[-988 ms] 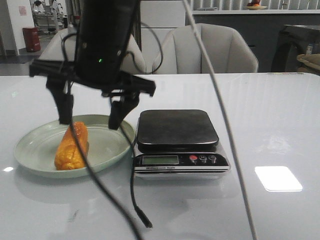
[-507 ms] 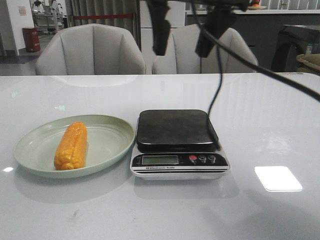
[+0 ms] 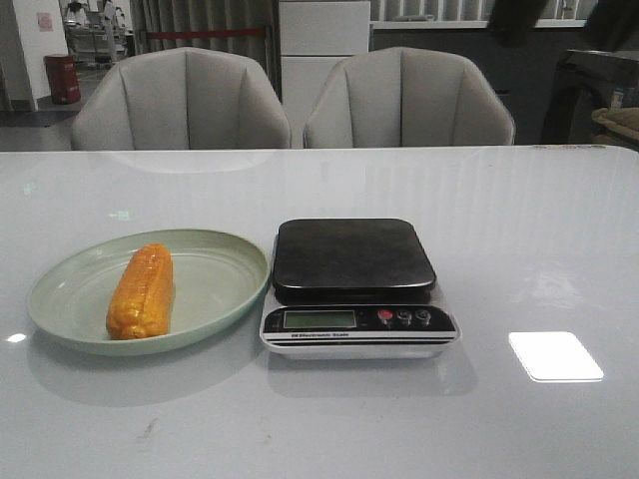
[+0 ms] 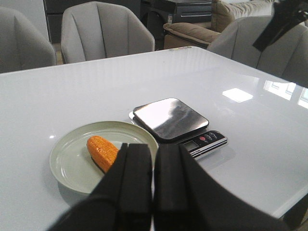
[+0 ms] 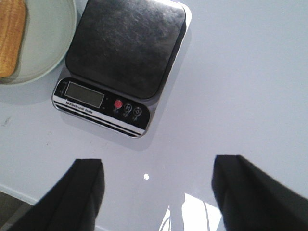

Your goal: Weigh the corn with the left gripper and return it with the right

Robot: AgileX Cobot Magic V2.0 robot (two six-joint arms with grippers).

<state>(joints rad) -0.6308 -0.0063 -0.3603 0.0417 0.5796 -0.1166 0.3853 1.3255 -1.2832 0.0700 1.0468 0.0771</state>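
Observation:
The orange-yellow corn (image 3: 142,291) lies on a pale green plate (image 3: 215,284), left of the scale (image 3: 351,257), whose black platform is bare. My left gripper (image 4: 154,147) is shut and empty, high and back from the table. Past its fingers I see the corn (image 4: 102,150), the plate (image 4: 72,166) and the scale (image 4: 169,118). My right gripper (image 5: 160,163) is wide open and empty, high above the table in front of the scale (image 5: 122,48). The corn (image 5: 10,36) and plate (image 5: 48,43) show at that view's edge.
Two grey chairs (image 3: 185,100) stand behind the white table. Dark blurred shapes (image 3: 519,20) sit at the top right edge of the front view. A bright light patch (image 3: 555,356) lies on the table right of the scale.
The open gripper that hung over the plate has risen and swung right, almost out of the front view. The corn has stayed on the plate.

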